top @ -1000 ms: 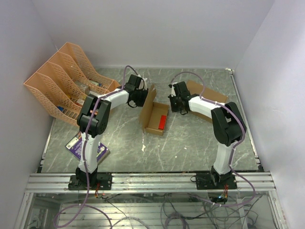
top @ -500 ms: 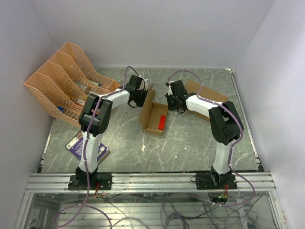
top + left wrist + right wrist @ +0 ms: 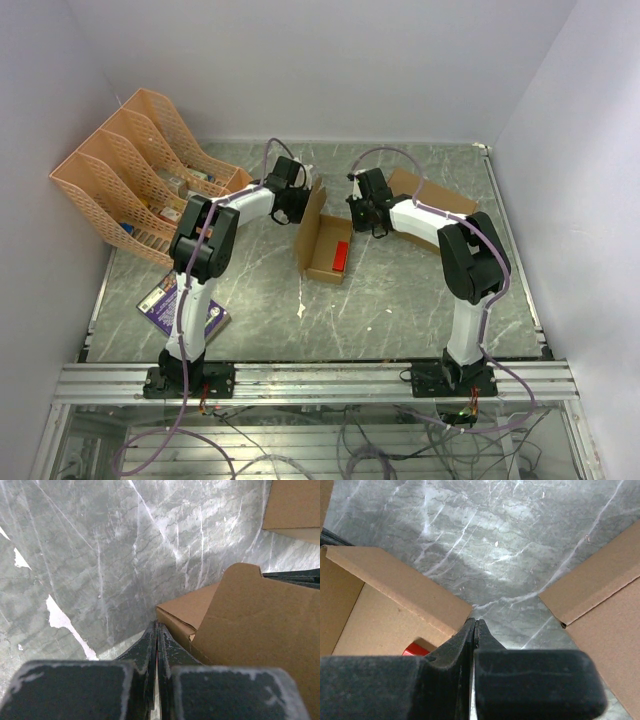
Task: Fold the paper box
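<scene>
The paper box lies open in the middle of the table, a narrow brown tray with a red item inside and its lid standing up along the left side. My left gripper is shut with nothing in it, its tips right against the outer face of the lid. In the left wrist view the tips sit by a corner of the box. My right gripper is shut and empty, just beyond the box's far right end; its tips touch the edge of a flap.
A larger brown cardboard piece lies behind the right arm, also seen in the right wrist view as cardboard. Orange file racks stand at the back left. A purple booklet lies near the left arm's base.
The right arm has shifted slightly to the left beside the box. The box and its raised lid look unmoved.
</scene>
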Robot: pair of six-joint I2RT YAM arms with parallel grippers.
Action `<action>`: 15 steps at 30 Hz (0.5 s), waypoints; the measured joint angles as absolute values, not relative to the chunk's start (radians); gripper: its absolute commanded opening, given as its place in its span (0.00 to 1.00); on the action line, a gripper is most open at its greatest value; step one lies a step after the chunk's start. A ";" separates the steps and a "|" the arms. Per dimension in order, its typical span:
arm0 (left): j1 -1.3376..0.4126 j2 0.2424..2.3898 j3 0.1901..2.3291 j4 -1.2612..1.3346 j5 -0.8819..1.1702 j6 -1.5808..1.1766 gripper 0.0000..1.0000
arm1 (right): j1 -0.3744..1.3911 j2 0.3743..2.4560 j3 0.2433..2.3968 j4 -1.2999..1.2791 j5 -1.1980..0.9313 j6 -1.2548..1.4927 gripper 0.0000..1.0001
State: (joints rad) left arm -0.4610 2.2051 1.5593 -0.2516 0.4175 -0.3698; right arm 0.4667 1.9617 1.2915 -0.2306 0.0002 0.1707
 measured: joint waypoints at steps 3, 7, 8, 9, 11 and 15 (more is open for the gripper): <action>-0.461 2.211 1.576 -0.272 0.419 -0.355 0.10 | 0.467 1.962 1.290 -0.229 0.001 0.162 0.00; -0.448 2.216 1.598 -0.311 0.408 -0.331 0.14 | 0.459 1.946 1.246 -0.200 -0.006 0.126 0.03; -0.442 2.215 1.598 -0.321 0.400 -0.327 0.14 | 0.456 1.929 1.217 -0.187 -0.013 0.107 0.07; -0.432 2.212 1.595 -0.329 0.389 -0.323 0.15 | 0.452 1.905 1.188 -0.182 -0.020 0.086 0.14; -0.400 2.192 1.570 -0.340 0.365 -0.318 0.16 | 0.436 1.831 1.120 -0.171 -0.054 0.034 0.27; -0.308 2.062 1.464 -0.365 0.288 -0.306 0.22 | 0.385 1.671 1.076 -0.161 -0.236 -0.108 0.60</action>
